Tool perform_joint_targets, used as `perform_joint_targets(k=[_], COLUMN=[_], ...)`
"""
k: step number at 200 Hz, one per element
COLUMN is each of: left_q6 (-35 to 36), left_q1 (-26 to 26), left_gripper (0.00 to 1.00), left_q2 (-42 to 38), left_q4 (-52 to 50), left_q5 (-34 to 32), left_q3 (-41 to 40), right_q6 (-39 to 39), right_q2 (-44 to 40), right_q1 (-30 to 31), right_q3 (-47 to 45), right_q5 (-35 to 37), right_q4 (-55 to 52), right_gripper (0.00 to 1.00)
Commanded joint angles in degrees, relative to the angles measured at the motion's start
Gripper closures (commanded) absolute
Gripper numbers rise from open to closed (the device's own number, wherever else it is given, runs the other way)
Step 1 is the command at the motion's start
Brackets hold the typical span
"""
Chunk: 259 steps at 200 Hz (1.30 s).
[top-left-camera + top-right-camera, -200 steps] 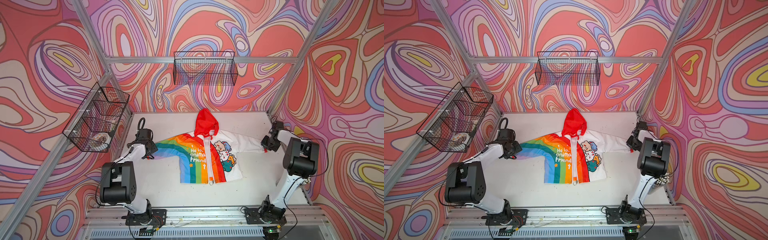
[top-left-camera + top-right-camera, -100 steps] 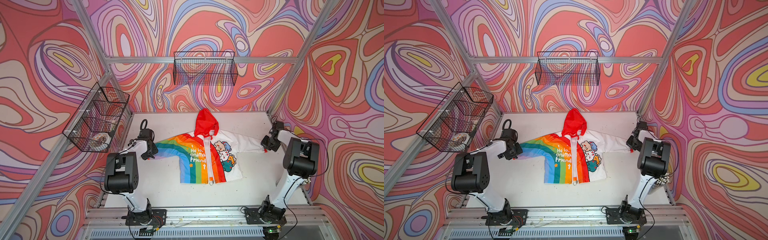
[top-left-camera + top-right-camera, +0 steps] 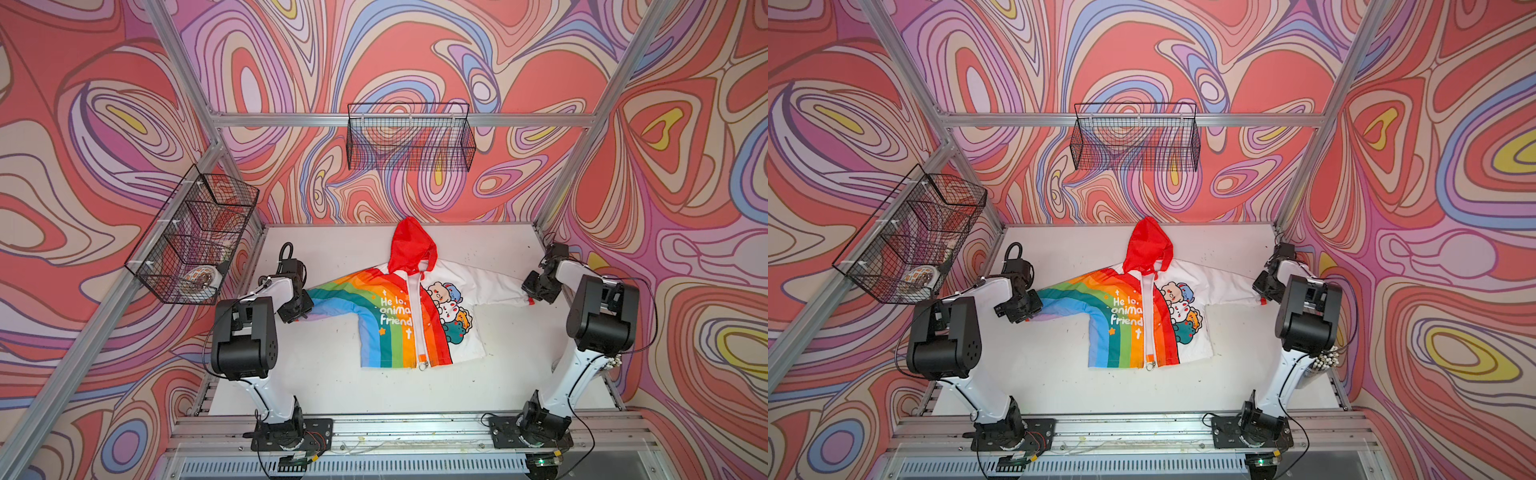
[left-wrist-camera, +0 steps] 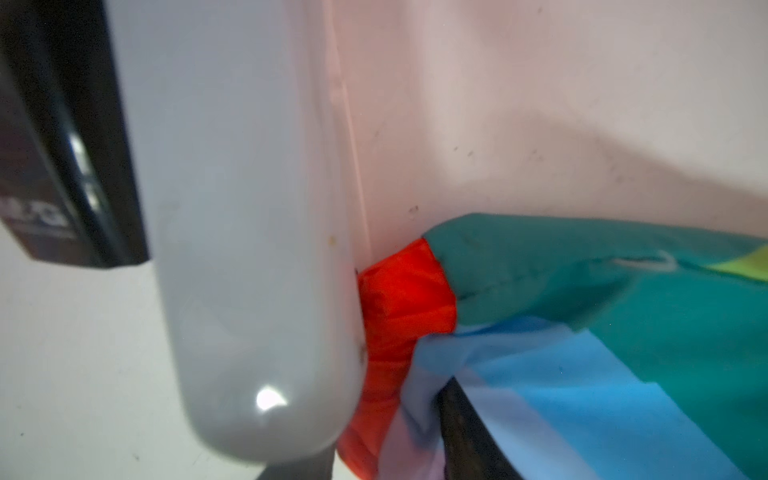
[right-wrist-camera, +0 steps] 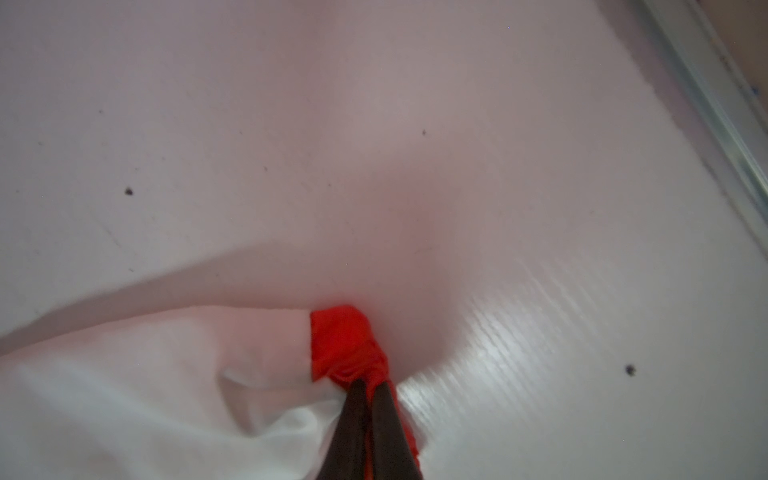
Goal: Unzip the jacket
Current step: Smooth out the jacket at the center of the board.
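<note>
Kid's jacket [image 3: 409, 316] lies flat, front up, mid surface [image 3: 332, 386], hood [image 3: 409, 249] twd back wall. R pincer [image 5: 368, 388] clamped shut on red cuff [image 5: 340, 345] of white sleeve [image 3: 490, 282]. L pincer [image 3: 305, 313] at rainbow sleeve [image 3: 336, 295] end; open or gripping, can't tell. Fabric drapes over one dark finger [image 4: 469, 436].

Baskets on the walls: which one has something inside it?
The basket on the side wall, next to the left arm. A round patterned thing lies at its near end. The basket on the back wall shows only wallpaper through its wires.
</note>
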Motion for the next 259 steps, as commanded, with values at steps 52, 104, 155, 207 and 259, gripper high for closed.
perform_joint_targets(k=[52, 104, 155, 207, 259], left_q6=[0.8, 0.6, 0.5, 0.6, 0.0], left_q1=[2.0, 2.4, 2.9, 3.0, 1.8], left_gripper=[0.85, 0.85, 0.87, 0.73, 0.34], left_q2=[3.6, 3.5, 3.1, 0.1, -8.1], left_q4=[-4.5, -4.2, -3.8, -3.0, -3.9], left_q5=[-0.3, 0.1, 0.4, 0.3, 1.8], left_q3=[1.7, 1.6, 1.3, 0.5, 1.5], right_q6=[0.8, 1.3, 1.5, 1.4, 1.2], right_q2=[-0.1, -0.9, -1.1, -3.3, -10.4], right_q1=[-1.2, -2.1, -2.3, -2.4, -1.9], right_q3=[-1.6, -1.7, -1.8, -2.7, -5.9], right_q5=[1.6, 4.3, 6.0, 5.5, 0.6], right_q4=[0.1, -0.2, -0.3, 2.0, 6.9], right_gripper=[0.97, 0.98, 0.98, 0.92, 0.57])
